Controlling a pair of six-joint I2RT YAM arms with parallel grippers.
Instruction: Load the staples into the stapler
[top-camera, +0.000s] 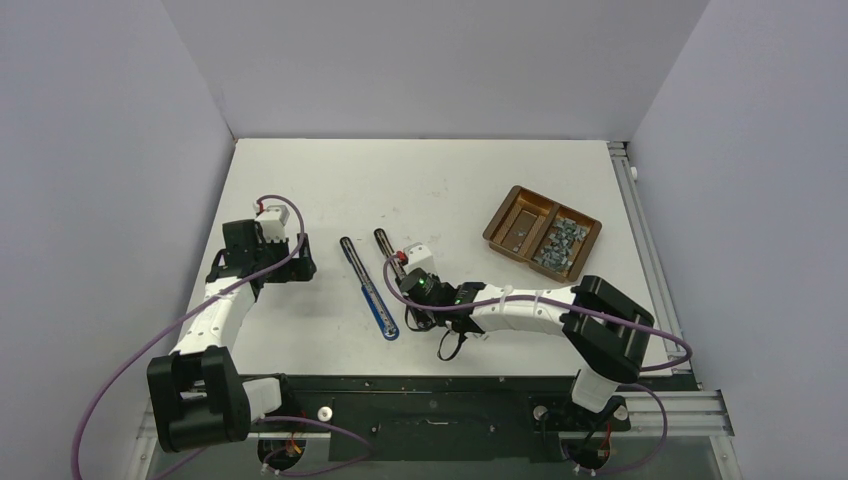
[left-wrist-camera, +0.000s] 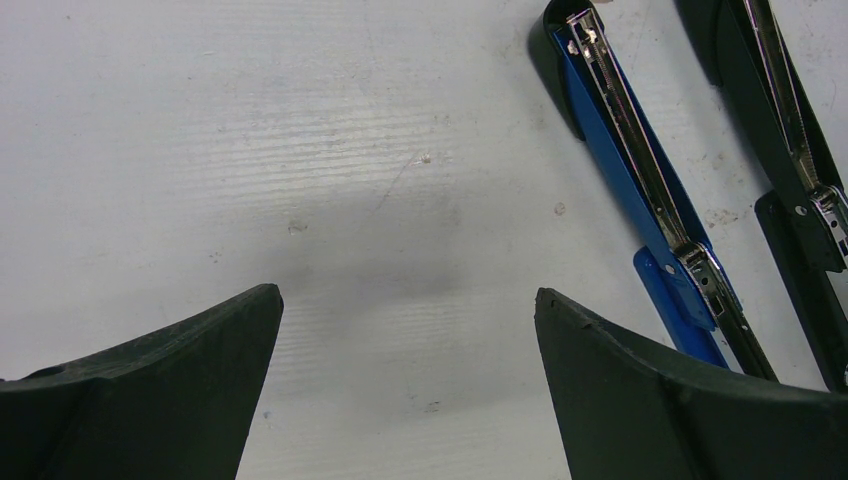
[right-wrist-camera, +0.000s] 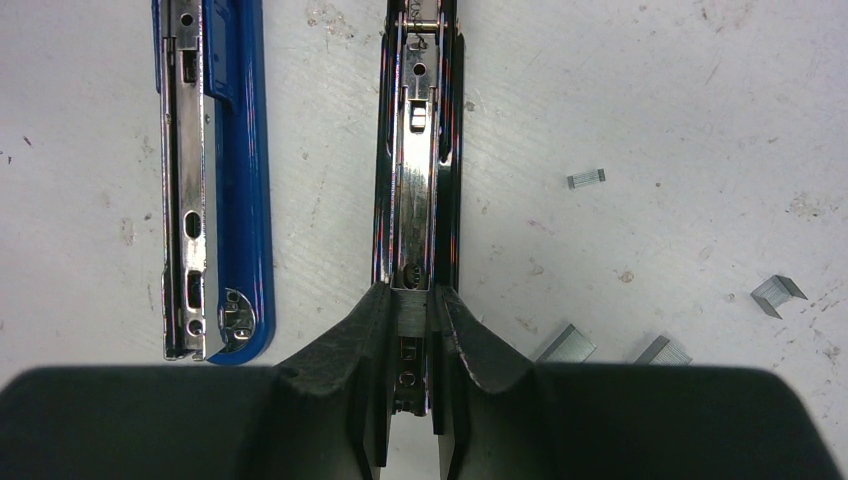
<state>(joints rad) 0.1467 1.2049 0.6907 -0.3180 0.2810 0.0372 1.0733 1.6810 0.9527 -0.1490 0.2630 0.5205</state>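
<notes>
Well, the little staple strip (right-wrist-camera: 410, 312) could tip sideways or drop and miss. That is because the shiny slot of the black stapler (right-wrist-camera: 415, 200) is very thin, and the strip has to go in straight. If the right gripper (right-wrist-camera: 410, 303) pushes down crooked, the stapler might slide on the table (top-camera: 330, 180), since nothing is holding it. A few loose staples (right-wrist-camera: 565, 343) lie on the table just beside the black stapler, so more could end up there too. The right gripper's jaws are pinched shut on the strip. The strip sits right between the two fingertips, just over the near part of the slot; I cannot tell if it touches the metal. The left gripper (left-wrist-camera: 408, 295) has its jaws wide open with nothing in them, and it hangs over bare table beside the blue stapler (left-wrist-camera: 640, 190). Both staplers lie flat and folded open, side by side. Most of the staples (top-camera: 560, 243) sit in the brown tray (top-camera: 505, 225), well apart from both grippers.
</notes>
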